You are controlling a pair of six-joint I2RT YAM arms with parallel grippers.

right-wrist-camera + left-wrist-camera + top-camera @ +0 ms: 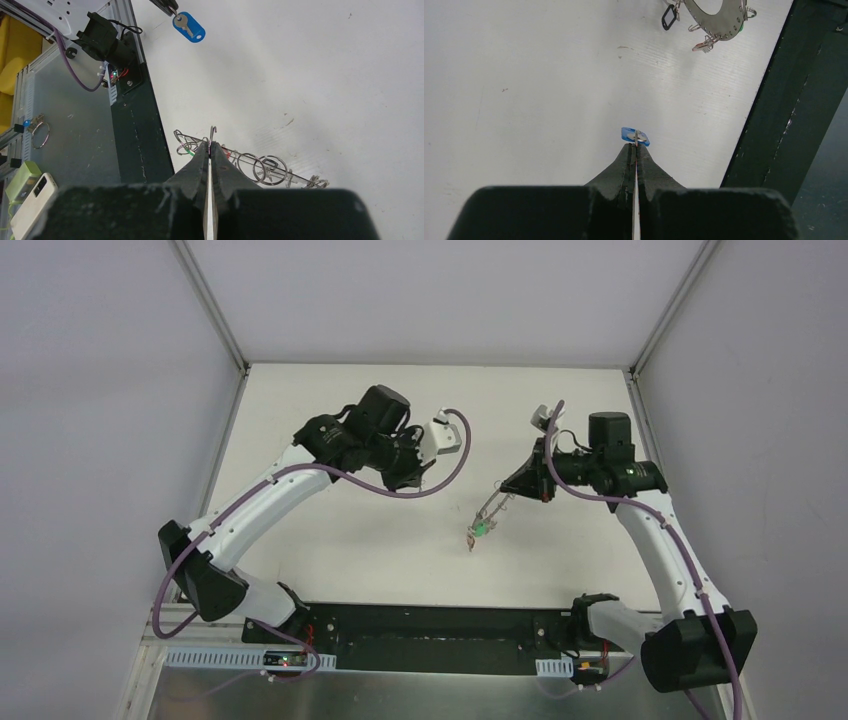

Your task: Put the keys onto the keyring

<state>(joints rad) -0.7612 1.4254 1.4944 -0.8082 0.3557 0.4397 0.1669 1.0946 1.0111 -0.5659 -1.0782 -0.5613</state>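
Note:
My left gripper is shut on a silver key with a blue tag, which sticks out past the fingertips above the white table. The same key hangs in the upper left of the right wrist view. The keyring, a flat grey disc with loops on its rim, shows at the top of the left wrist view with a black tag on it. My right gripper is shut on a wire loop of the keyring, seen edge-on. In the top view the keyring hangs from the right gripper, a green tag near its lower end.
A black base bar runs along the table's near edge, also visible at the right of the left wrist view. Beyond it, on a grey metal shelf, lie a spare split ring and a small white device. Pale enclosure walls surround the table.

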